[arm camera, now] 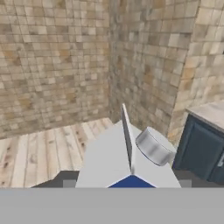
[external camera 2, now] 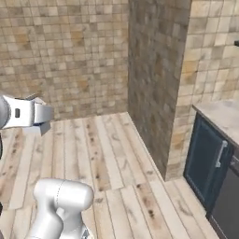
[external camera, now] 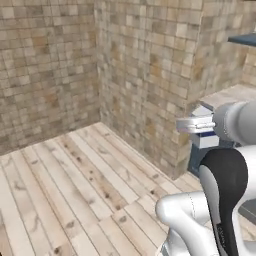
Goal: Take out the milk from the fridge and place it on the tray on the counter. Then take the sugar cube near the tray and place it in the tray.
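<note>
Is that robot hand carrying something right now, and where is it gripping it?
Yes. The gripper holds the milk, a white gable-top carton with a blue band. Its fingers clamp the carton's sides just below the sloped top.

No legible text, label, brand, number or sign appears in any view. The milk carton (arm camera: 127, 162), seen from above in the hand view, presents plain white gable panels, a grey cap and a blue band, all unprinted. The dark blue cabinet door (external camera 2: 205, 163) and the counter (external camera 2: 224, 114) carry no markings. The tiled walls and the plank floor are likewise bare of lettering.
</note>
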Robot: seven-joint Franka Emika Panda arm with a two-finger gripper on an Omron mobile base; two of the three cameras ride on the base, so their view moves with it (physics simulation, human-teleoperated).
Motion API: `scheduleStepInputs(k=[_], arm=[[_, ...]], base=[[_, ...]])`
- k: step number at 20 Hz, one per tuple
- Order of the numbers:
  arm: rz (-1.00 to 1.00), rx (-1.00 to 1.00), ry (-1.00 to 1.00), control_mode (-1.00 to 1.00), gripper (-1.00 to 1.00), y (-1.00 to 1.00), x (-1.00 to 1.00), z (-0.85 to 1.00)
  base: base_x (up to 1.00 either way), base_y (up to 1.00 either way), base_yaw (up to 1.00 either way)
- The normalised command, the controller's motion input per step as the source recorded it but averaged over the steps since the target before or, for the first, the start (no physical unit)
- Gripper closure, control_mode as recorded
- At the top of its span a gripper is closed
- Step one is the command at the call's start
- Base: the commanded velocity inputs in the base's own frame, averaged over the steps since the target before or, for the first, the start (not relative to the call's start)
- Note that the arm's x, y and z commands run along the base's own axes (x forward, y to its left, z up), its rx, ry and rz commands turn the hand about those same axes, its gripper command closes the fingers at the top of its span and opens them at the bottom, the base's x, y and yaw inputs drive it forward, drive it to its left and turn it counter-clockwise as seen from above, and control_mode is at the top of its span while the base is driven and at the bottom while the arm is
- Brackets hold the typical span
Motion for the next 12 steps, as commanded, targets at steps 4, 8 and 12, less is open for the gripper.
scheduleStepInputs(k=[4, 8, 12], arm=[[0.0, 0.0, 0.0, 1.0, 1.0, 0.0, 0.0, 0.0], [0.0, 0.0, 0.0, 1.0, 1.0, 0.0, 0.0, 0.0], [0.0, 0.0, 0.0, 1.0, 1.0, 0.0, 0.0, 0.0]], base=[[0.2, -0.01, 1.0], [0.25, -0.14, 0.97], [0.57, -0.25, 0.87]])
